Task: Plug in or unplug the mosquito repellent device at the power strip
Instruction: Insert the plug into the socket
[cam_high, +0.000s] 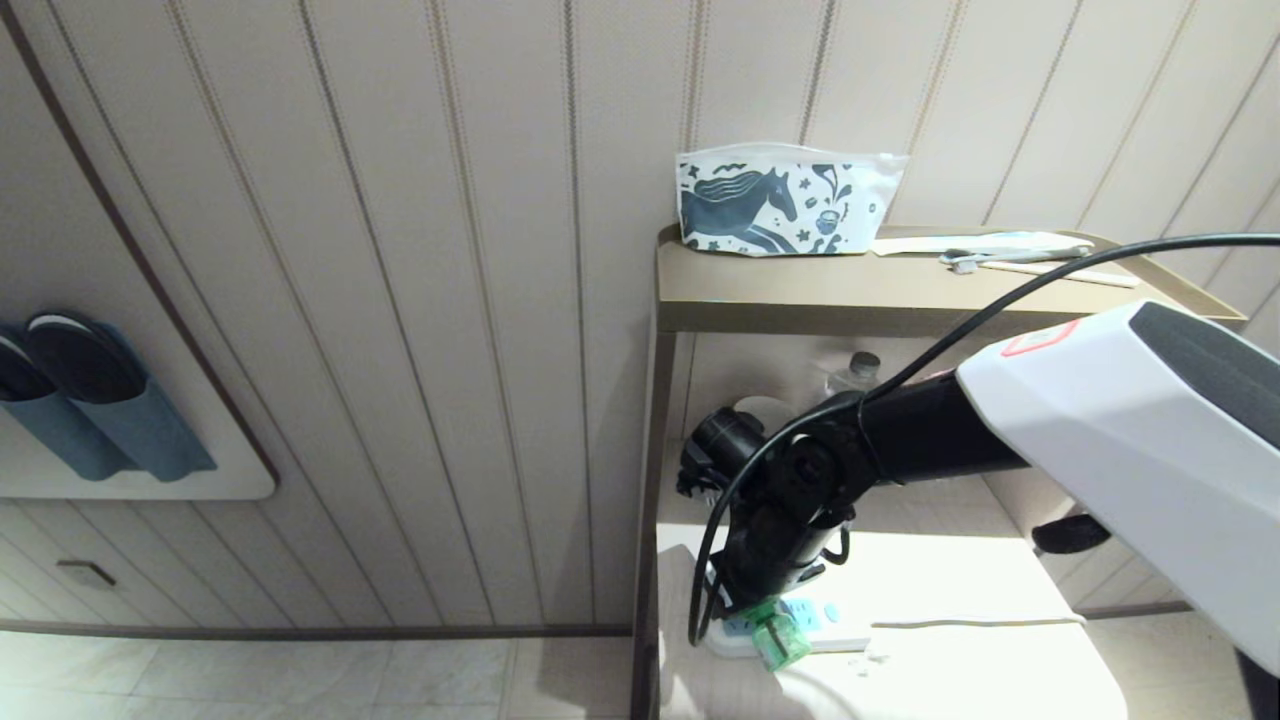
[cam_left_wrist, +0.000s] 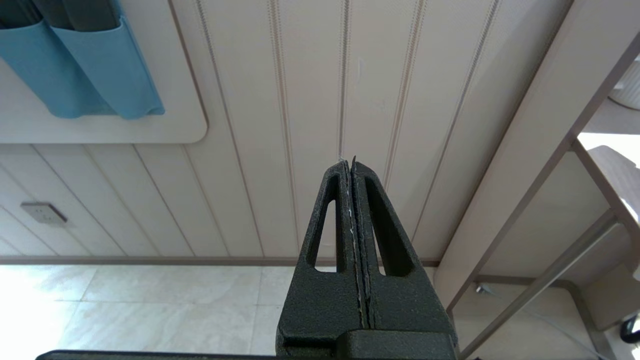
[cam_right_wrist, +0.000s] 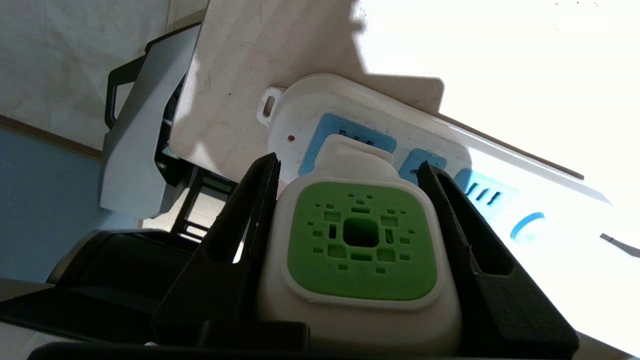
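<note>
The mosquito repellent device (cam_right_wrist: 360, 240), white with a green vented top, sits between the fingers of my right gripper (cam_right_wrist: 348, 162), which is shut on its two sides. Its plug end rests against the end blue socket face of the white power strip (cam_right_wrist: 450, 150); the prongs are hidden. In the head view the device's green bottle (cam_high: 780, 632) hangs at the front of the power strip (cam_high: 835, 628) on the lower shelf, under my right gripper (cam_high: 760, 600). My left gripper (cam_left_wrist: 350, 162) is shut on nothing, parked low near the panelled wall.
The upper shelf (cam_high: 800, 295) carries a horse-print pouch (cam_high: 785, 200) and a toothbrush (cam_high: 1010, 258). A clear water bottle (cam_high: 858, 368) stands behind my right arm. A black cable (cam_high: 1000, 300) loops along the arm. Blue slipper pockets (cam_high: 90, 400) hang on the wall at left.
</note>
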